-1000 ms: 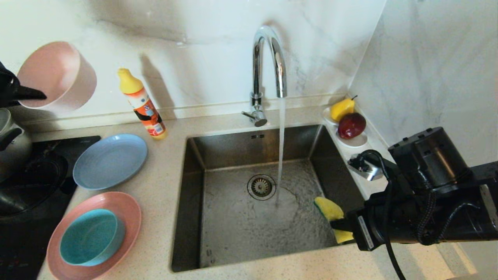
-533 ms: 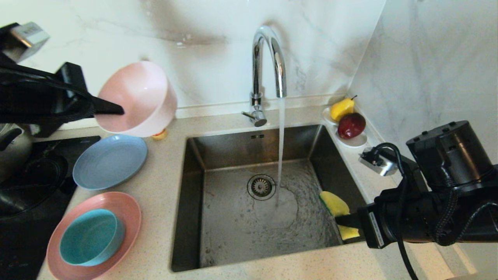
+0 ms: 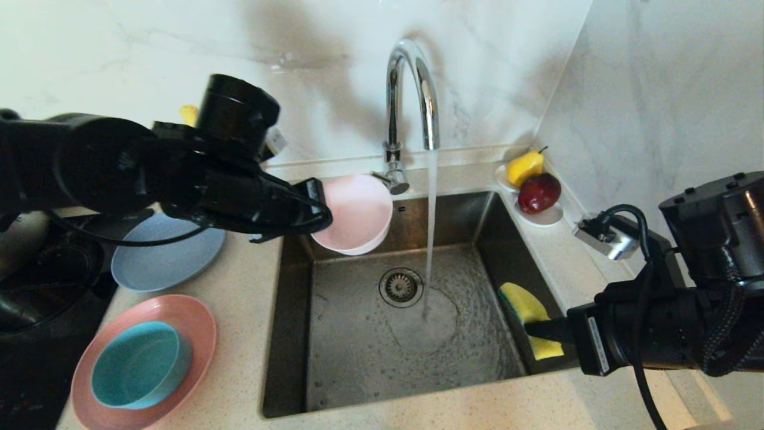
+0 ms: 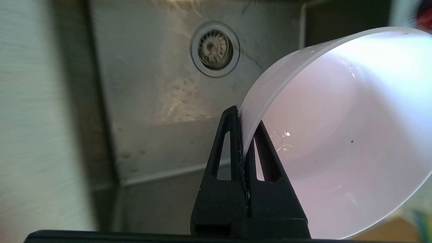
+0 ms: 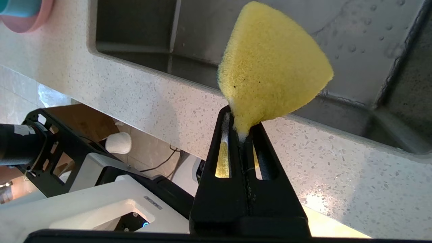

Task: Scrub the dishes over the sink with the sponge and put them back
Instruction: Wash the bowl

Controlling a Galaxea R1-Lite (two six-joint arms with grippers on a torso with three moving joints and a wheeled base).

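Observation:
My left gripper (image 3: pixel 319 210) is shut on the rim of the pale pink bowl (image 3: pixel 357 212), which hangs tilted above the back left corner of the sink (image 3: pixel 358 358). In the left wrist view the fingertips (image 4: pixel 233 118) pinch the bowl's wall (image 4: pixel 337 135), one inside and one outside. My right gripper (image 3: pixel 533 328) is shut on the yellow sponge (image 3: pixel 525 306) at the sink's right wall; the sponge (image 5: pixel 270 64) bulges past the gripper (image 5: pixel 241 119). On the counter at left lie the grey-blue plate (image 3: pixel 158 266), partly behind my left arm, and the pink plate (image 3: pixel 191 316) with the teal bowl (image 3: pixel 140 364) on it.
Water runs from the chrome faucet (image 3: pixel 409 89) and lands beside the drain (image 3: pixel 401 286). A white dish with a pear and a red apple (image 3: pixel 540 191) stands at the back right. The detergent bottle's yellow cap (image 3: pixel 188 113) shows behind my left arm. A black cooktop (image 3: pixel 36 358) lies far left.
My left arm has swung right and down, carrying the pale pink bowl from the back left wall to above the sink's corner. The right gripper with the sponge drifted slightly right.

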